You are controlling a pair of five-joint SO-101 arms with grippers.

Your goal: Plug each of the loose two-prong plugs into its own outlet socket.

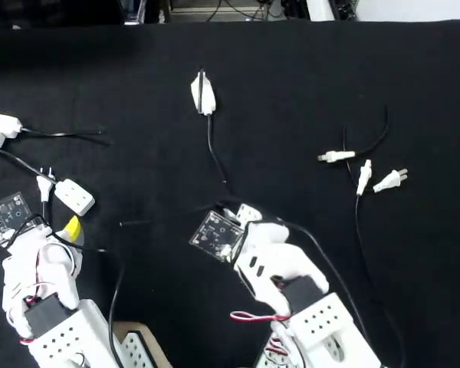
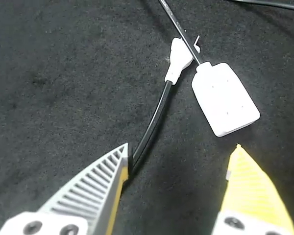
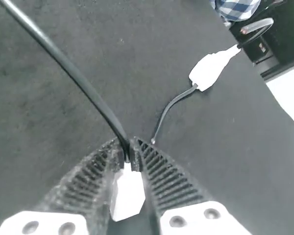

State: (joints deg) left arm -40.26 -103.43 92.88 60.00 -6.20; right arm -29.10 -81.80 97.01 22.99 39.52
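Observation:
My left gripper (image 2: 181,149) is open, with its grey and yellow fingers above the black cloth. Just ahead of it lie a white outlet socket (image 2: 224,98) and a white two-prong plug (image 2: 179,58), whose black cable runs past the grey finger. In the high view this socket (image 1: 74,196) and plug (image 1: 44,184) sit beside my left gripper (image 1: 59,228). My right gripper (image 3: 130,149) is shut on a white outlet socket, and that socket's cable leads away. Farther off lies another socket (image 3: 209,70), also seen in the high view (image 1: 203,93). Three loose plugs (image 1: 364,176) lie at the right.
A fourth white socket block (image 1: 0,128) rests at the far left edge with its cable. Black cables cross the black cloth between the arms and toward the plugs on the right. The table's back edge runs along the top.

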